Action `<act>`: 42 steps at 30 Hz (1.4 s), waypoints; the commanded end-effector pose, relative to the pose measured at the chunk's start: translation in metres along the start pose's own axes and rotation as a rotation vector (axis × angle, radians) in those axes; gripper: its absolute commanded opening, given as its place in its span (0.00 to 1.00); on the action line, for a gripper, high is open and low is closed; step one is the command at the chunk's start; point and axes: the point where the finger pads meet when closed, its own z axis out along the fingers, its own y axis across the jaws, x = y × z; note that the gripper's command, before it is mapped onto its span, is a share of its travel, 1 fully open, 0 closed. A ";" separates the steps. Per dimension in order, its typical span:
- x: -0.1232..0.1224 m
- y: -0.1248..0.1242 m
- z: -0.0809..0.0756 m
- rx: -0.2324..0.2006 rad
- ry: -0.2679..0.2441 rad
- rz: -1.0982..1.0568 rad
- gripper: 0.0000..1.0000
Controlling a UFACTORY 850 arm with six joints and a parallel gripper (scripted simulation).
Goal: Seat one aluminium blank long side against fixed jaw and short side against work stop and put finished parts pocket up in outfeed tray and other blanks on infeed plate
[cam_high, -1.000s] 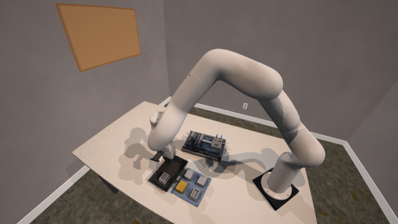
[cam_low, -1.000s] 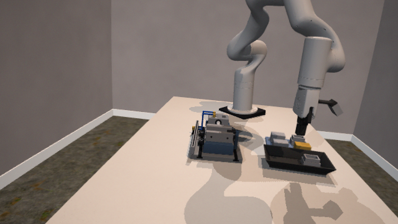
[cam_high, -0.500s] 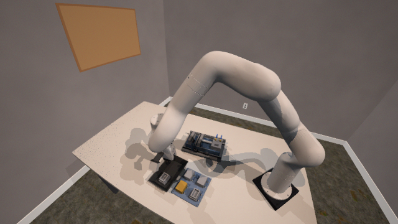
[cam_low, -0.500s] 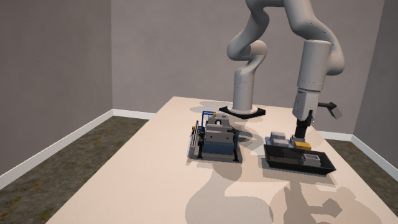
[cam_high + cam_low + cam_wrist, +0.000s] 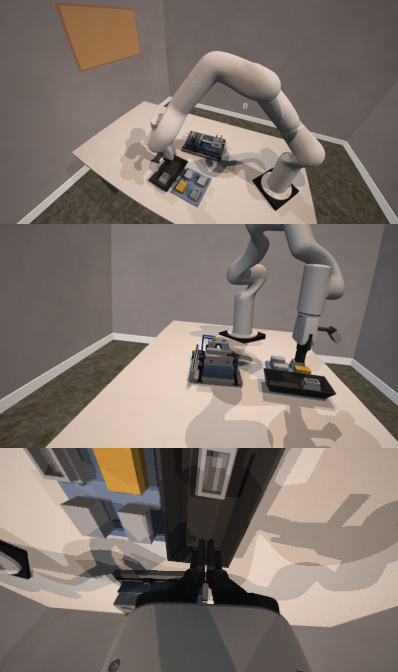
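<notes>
We see our black two-finger gripper with its jaws shut together on nothing, over the black outfeed tray. The big white arm hides our gripper from the top. The tray's far end is cut off in the wrist view.

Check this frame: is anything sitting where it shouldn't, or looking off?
One finished part, pocket up, sits on the blue infeed plate among the blanks instead of in the black outfeed tray, where another finished part already lies. The shut gripper hangs over the tray's end, holding nothing. The vise looks empty.
</notes>
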 end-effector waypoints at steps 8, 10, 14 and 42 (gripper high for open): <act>0.000 0.001 -0.001 -0.002 0.001 0.000 0.00; 0.000 0.001 -0.001 -0.002 0.001 0.000 0.00; 0.000 0.001 -0.001 -0.002 0.001 0.000 0.00; 0.000 0.001 -0.028 -0.002 0.001 0.000 0.00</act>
